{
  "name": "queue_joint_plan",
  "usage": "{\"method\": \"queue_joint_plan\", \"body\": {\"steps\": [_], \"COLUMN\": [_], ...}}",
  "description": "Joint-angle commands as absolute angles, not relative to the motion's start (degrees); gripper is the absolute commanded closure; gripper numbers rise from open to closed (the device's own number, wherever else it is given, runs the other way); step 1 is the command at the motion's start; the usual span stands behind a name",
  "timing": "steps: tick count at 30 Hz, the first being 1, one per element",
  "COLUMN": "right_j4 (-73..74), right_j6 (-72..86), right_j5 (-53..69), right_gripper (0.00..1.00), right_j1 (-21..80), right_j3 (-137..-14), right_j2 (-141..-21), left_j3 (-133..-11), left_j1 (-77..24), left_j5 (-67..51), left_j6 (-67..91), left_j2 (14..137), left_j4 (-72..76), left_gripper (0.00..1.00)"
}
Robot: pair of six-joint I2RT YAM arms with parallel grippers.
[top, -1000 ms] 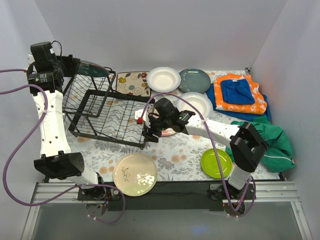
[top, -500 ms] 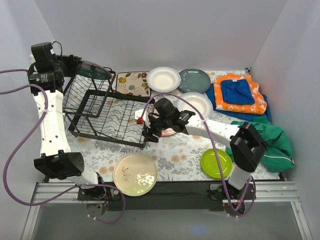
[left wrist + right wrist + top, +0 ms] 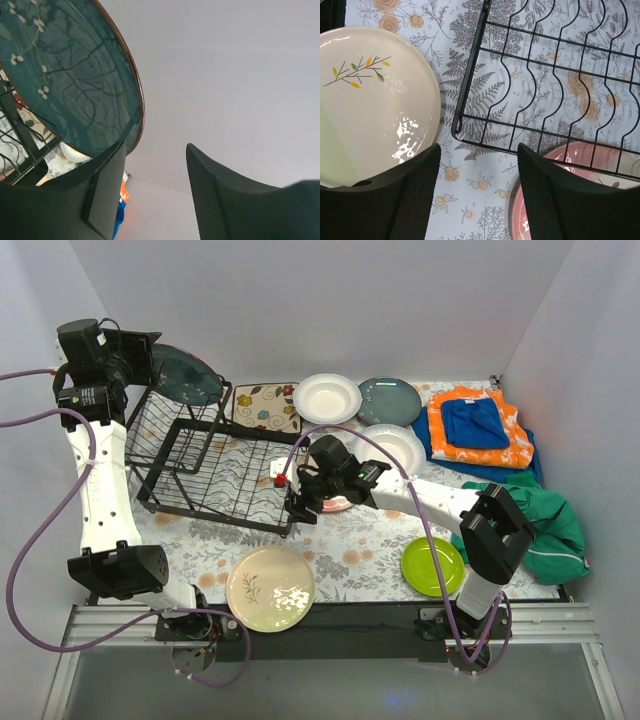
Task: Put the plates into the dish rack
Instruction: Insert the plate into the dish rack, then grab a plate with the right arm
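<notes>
The black wire dish rack (image 3: 215, 465) stands at the left. A dark teal plate (image 3: 187, 375) (image 3: 65, 75) stands on edge in its raised back section. My left gripper (image 3: 145, 352) (image 3: 155, 160) hangs open just left of that plate; the plate lies outside its left finger (image 3: 107, 190), with nothing between the jaws. My right gripper (image 3: 300, 502) (image 3: 477, 165) is open and empty above the tablecloth by the rack's (image 3: 545, 95) front right corner. A pink plate (image 3: 338, 503) (image 3: 580, 165) lies beside it, partly behind the rack's wire. A cream sprig plate (image 3: 270, 588) (image 3: 370, 110) lies at the front.
Two white deep plates (image 3: 327, 398) (image 3: 392, 445) and a blue-grey plate (image 3: 389, 400) lie at the back. A lime green plate (image 3: 432, 565) sits front right. A square flowered mat (image 3: 267, 406) is behind the rack. Orange and blue cloths (image 3: 478, 425) and a green cloth (image 3: 545, 525) fill the right side.
My left gripper has opened and let go of the dark teal plate, which now stands less upright in the rack. The right arm has not moved.
</notes>
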State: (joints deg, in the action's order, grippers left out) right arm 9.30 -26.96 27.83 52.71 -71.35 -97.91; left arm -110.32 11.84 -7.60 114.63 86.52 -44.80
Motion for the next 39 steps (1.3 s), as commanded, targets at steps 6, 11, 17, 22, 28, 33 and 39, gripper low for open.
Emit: {"method": "queue_joint_plan", "body": {"steps": [6,11,17,22,28,33,39], "right_j4": [15.4,22.2,27.5,29.5,29.4,32.0,37.3], "right_j6": [-29.7,-32.5,-33.1,-26.4,-17.2,-14.8,-29.5], "right_j5": [35.5,41.9,46.8,47.7,42.5,28.1,25.3], "right_gripper": [0.28,0.23,0.18,0.17,0.18,0.19,0.19], "right_j1": [50.5,47.3,42.6,33.3,19.8,15.3,15.4], "right_j3": [-74.1,-74.6,-68.4,-66.4,-71.2,-78.9,-77.0], "right_j2": [-95.3,-93.1,-87.8,-87.0,-90.4,-93.3,-90.9], "left_j3": [-109.6,-103.6,-96.0,-87.5,-81.0,-77.0,-70.1], "left_j1": [13.1,14.3,14.3,14.3,14.3,14.2,14.3], "left_j5": [-10.2,-8.4,-6.6,-6.9,-11.1,-14.8,-23.0], "left_j6": [127.8,115.0,97.8,86.9,78.4,74.4,73.7], "left_j2": [79.8,72.3,61.4,51.8,44.5,40.4,35.4], "left_j4": [-45.8,-48.7,-52.0,-51.7,-53.8,-55.1,-55.0], "left_gripper": [0.36,0.33,0.28,0.18,0.17,0.17,0.17]}}
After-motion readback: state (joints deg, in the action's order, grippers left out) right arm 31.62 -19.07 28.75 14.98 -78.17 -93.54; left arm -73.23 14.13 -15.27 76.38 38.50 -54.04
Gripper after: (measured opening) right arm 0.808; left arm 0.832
